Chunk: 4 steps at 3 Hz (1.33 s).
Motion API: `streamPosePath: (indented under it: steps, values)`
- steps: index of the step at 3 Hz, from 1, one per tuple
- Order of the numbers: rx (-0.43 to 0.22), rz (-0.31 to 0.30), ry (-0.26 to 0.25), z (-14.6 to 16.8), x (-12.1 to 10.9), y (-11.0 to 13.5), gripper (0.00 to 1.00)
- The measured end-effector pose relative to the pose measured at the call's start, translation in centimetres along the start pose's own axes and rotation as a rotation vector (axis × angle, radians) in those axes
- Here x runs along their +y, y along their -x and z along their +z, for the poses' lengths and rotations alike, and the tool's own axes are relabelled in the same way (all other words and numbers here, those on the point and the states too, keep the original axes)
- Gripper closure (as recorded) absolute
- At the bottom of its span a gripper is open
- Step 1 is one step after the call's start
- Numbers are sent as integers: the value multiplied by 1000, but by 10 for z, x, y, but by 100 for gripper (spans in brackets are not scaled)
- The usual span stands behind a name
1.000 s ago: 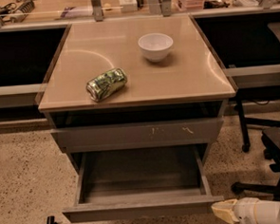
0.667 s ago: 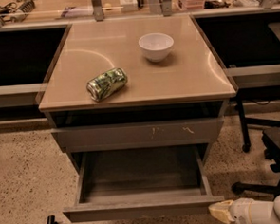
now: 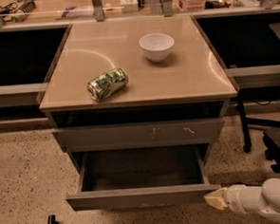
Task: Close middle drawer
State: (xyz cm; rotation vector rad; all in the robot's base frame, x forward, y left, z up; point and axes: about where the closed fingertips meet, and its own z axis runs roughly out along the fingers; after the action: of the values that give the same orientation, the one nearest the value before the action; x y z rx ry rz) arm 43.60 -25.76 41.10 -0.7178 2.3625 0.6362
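Our gripper (image 3: pixel 213 199) shows its fingers (image 3: pixel 217 197) pressed together on nothing, just at the right end of the drawer (image 3: pixel 143 196), beside its front. It has crept leftward to get there over the last second. The drawer stands pulled out but has moved in a little, so we judge the push has begun. Above it we count one scratched drawer front (image 3: pixel 139 134), and on the desk (image 3: pixel 176 81) above that, one can (image 3: pixel 108 83) and one bowl (image 3: pixel 157 46).
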Motion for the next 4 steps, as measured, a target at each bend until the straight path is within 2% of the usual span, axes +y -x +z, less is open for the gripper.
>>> streamPosePath:
  steps: [1, 2, 3, 4]
  values:
    - [0, -1, -1, 0, 0, 0, 100]
    - [0, -55, -59, 6, -26, 31, 100]
    - [0, -55, -59, 5, -26, 30, 100]
    - [10, -97, -102, 13, -53, 58, 100]
